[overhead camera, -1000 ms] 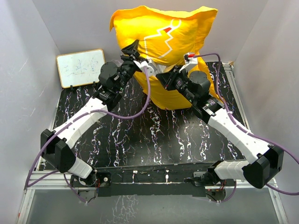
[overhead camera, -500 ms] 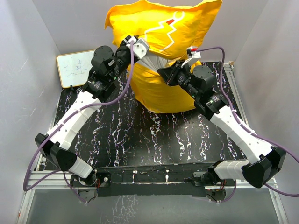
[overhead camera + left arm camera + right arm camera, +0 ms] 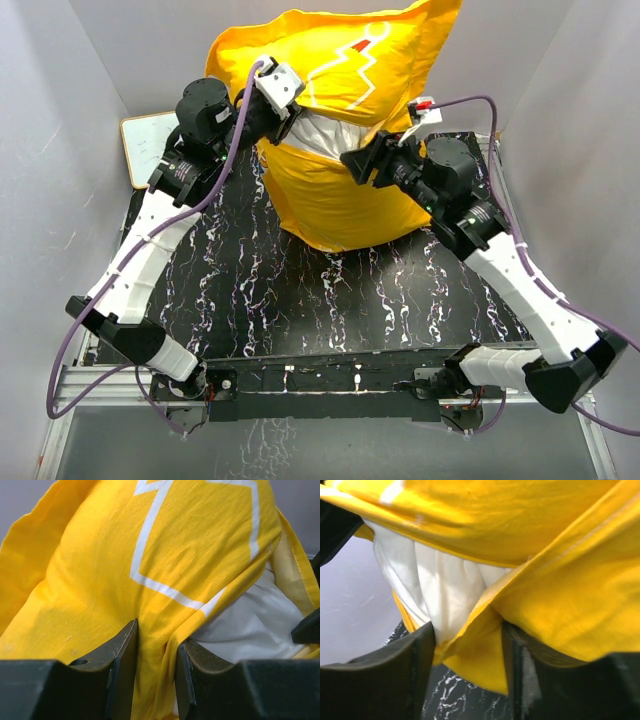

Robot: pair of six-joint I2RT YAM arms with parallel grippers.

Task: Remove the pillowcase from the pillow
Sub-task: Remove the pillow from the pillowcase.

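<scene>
The bright yellow thin fabric pillowcase (image 3: pixel 345 50), printed with a white zigzag outline, is held up off the black white-veined marbled surface (image 3: pixel 300 290) at the far end of the cell. The left fingers (image 3: pixel 287 110) are closed on a fold of this yellow fabric. In the left wrist view the fold is seen pinched in the narrow gap between the two dark fingers, with the printed face of the case spreading upward and away beyond the fingertips. The right fingers (image 3: pixel 355 165) are opening around yellow fabric. In the right wrist view a hemmed edge of the case is seen drawn down between them, and a bunch of white material lies just against the inner side of one finger. The large plain white stuffed pillow (image 3: pixel 325 132) is exposed between the two sets of fingers, where the mouth of the case is spread apart. Only a wrinkled white band of it is visible, and the remainder is enclosed by the case. Above both sets of fingers the upper part of the case stands tall against the back wall. Below the right fingers the lower part of the case bulges and hangs down toward the surface, though contact with the surface cannot be confirmed from the top view. A small white-faced rectangular board (image 3: pixel 150 145) leans at the far edge of the surface, beside and below the left fingers, partly hidden by the left arm.
</scene>
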